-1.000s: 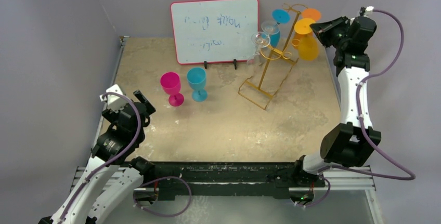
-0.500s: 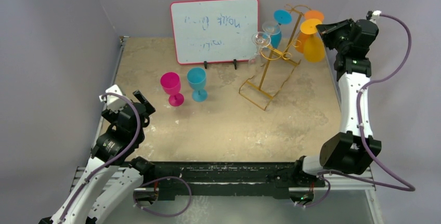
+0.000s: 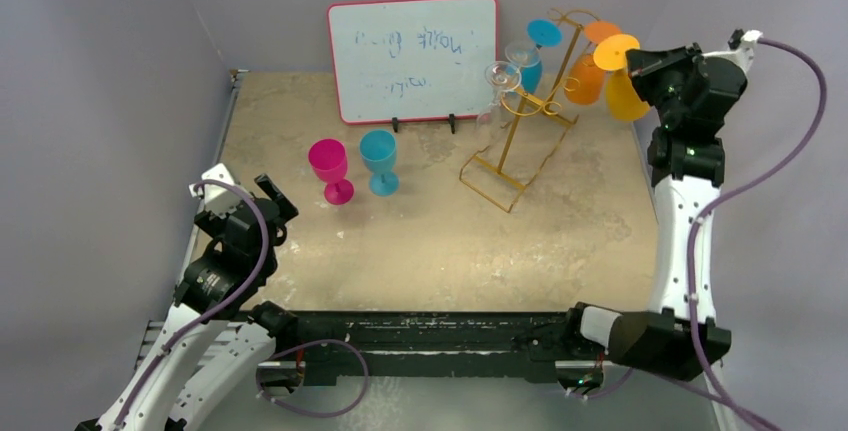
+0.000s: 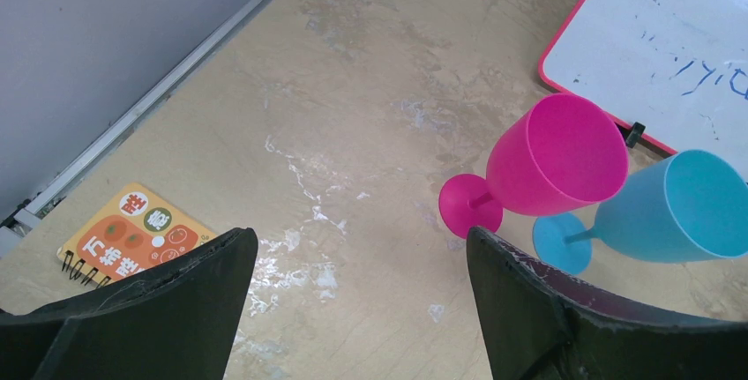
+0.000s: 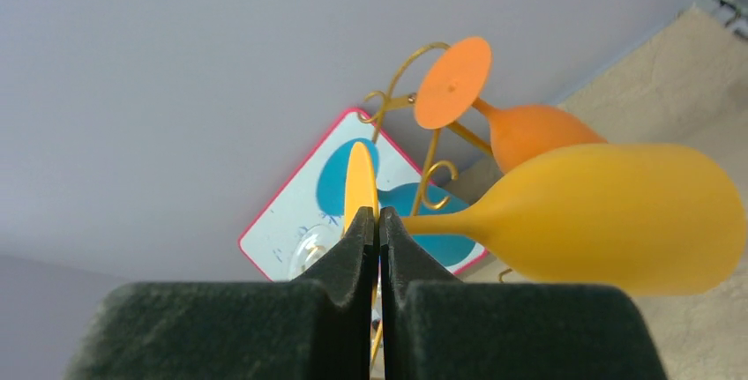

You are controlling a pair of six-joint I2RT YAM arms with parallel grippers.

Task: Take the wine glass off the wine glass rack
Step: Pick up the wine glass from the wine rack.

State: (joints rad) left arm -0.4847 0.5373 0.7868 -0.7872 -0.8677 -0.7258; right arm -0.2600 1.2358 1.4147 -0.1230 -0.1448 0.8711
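Observation:
The gold wire wine glass rack (image 3: 519, 129) stands at the back right of the table. An orange glass (image 3: 583, 78), a blue glass (image 3: 528, 63) and two clear glasses (image 3: 500, 77) hang upside down from its hooks. My right gripper (image 3: 645, 63) is shut on the foot disc (image 5: 360, 184) of a yellow wine glass (image 3: 626, 97). That glass is in the air just right of the rack, its bowl (image 5: 617, 217) tilted down. The rack (image 5: 430, 158) and the orange glass (image 5: 529, 133) show behind my right gripper (image 5: 378, 212). My left gripper (image 4: 362, 239) is open and well above the table's left side.
A red-framed whiteboard (image 3: 412, 56) leans at the back. A pink glass (image 3: 330, 169) and a blue glass (image 3: 379, 159) stand upright in front of it, also seen as the pink glass (image 4: 551, 160) and blue glass (image 4: 679, 208). An orange notebook (image 4: 128, 234) lies near the left rail.
My right arm has swung right and away from the rack, carrying the yellow wine glass off its hook. The left arm has not moved.

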